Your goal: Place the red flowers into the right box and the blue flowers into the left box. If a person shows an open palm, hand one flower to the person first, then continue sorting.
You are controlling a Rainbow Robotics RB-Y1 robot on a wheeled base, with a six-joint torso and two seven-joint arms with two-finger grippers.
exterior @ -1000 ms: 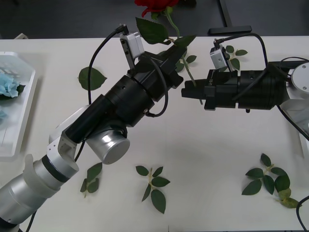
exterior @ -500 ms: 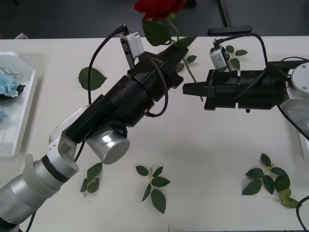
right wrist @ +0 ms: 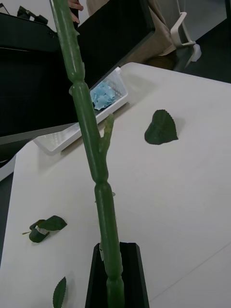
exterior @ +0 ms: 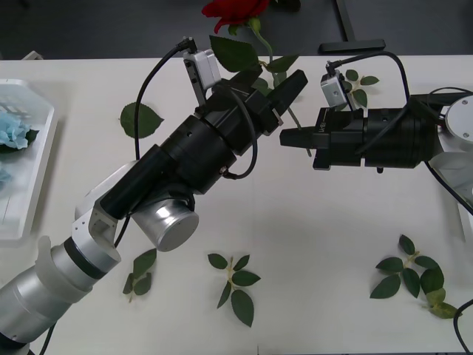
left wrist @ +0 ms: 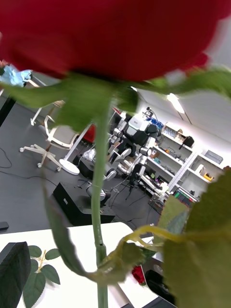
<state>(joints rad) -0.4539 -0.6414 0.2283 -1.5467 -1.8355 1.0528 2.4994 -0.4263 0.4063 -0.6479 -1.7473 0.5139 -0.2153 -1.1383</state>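
Rose passing between our two grippers above the worktop (exterior: 310, 222).

Our right gripper (exterior: 284, 137) pinches the rose (exterior: 235, 10) low on its stem, bloom up past the far edge, since red belongs in the right box. Our left gripper (exterior: 284, 87) stands spread just beside the stem, touching nothing we can make out. The left box (exterior: 33, 185) already holds blue flowers (exterior: 13, 133).

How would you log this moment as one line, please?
left gripper: open beside stem | right gripper: shut on red flower stem | blue flowers: in left box
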